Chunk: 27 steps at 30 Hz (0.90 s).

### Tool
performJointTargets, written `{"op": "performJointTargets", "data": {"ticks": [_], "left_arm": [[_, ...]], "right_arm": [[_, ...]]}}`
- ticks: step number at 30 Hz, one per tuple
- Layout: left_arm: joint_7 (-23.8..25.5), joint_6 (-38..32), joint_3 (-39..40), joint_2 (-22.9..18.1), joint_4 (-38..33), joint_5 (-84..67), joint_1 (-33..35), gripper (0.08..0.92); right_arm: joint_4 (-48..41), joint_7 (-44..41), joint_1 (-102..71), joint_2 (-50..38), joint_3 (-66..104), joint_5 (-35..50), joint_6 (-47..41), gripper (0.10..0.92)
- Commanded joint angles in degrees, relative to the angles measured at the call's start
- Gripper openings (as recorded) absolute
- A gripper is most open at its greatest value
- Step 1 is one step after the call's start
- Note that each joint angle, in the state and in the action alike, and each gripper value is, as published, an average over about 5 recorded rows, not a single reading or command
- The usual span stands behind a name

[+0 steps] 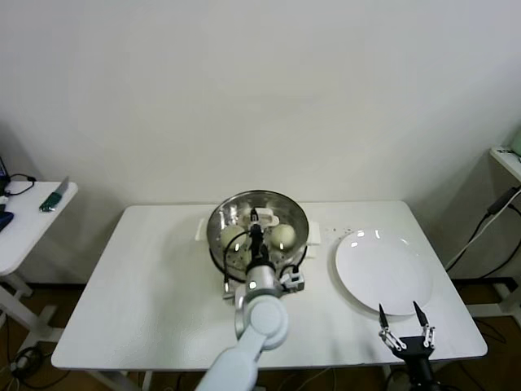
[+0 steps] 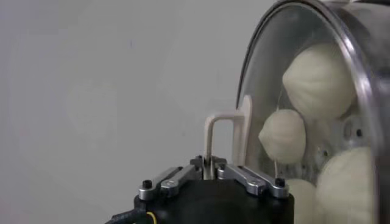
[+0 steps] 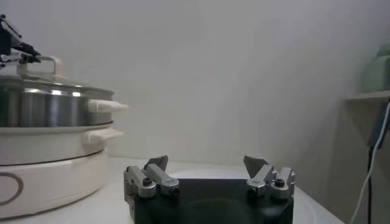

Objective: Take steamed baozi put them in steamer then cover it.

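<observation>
The steamer (image 1: 299, 218) stands at the table's back middle, with a glass lid (image 2: 364, 91) on it. Several cream-white baozi (image 1: 282, 235) lie inside and show through the lid in the left wrist view (image 2: 318, 79). My left gripper (image 1: 256, 220) is over the pot, shut on the lid's cream-white handle (image 2: 228, 135). In the right wrist view the lid sits flat on the steamer (image 3: 55, 109). My right gripper (image 1: 399, 309) is open and empty, low at the front right by the plate, and it shows in its own view (image 3: 207, 164).
A flat white plate (image 1: 383, 273) lies right of the steamer. A side table (image 1: 32, 220) with small items stands at the far left. A shelf (image 1: 509, 159) and a cable are at the far right.
</observation>
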Motion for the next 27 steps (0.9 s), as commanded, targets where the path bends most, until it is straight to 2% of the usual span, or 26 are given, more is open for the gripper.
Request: {"op": "performJointTargets", "data": {"ticks": [1, 7, 10, 16, 21, 24, 27], "left_arm": [[0.31, 0.5, 0.76, 0.53, -2.12, -1.97, 0.09, 0.236], [0.48, 1.48, 2.37, 2.6, -7.76, -6.36, 0.84, 0.41], [-0.3, 1.67, 2.59, 4.88, -12.3, -9.81, 1.62, 0.479], [-6.1, 1.05, 0.92, 11.83, -22.22, -22.93, 5.26, 0.669], [-10.22, -0.21, -6.43, 16.48, -29.96, -40.45, 10.25, 0.797], [-13.94, -3.23, -12.79, 19.01, -32.06, -51.69, 13.02, 0.819], [-19.52, -9.12, -20.61, 20.64, -32.31, -65.91, 16.78, 0.822]], "right_arm": [[0.06, -0.19, 0.07, -0.01, -0.12, -0.11, -0.09, 0.823], [0.02, -0.34, 0.39, -0.02, -0.13, -0.15, -0.55, 0.823], [0.02, -0.38, 0.45, 0.03, -0.11, -0.18, -0.77, 0.823], [-0.19, -0.86, 0.4, 0.25, -0.23, 0.5, -1.25, 0.823], [0.84, 1.48, 0.03, 0.94, -0.65, 2.46, -2.58, 0.823], [1.81, 2.65, -0.44, 0.94, -0.86, 2.55, -4.33, 0.823], [2.44, 3.16, -1.06, 0.29, -1.16, 2.53, -5.3, 0.823]]}}
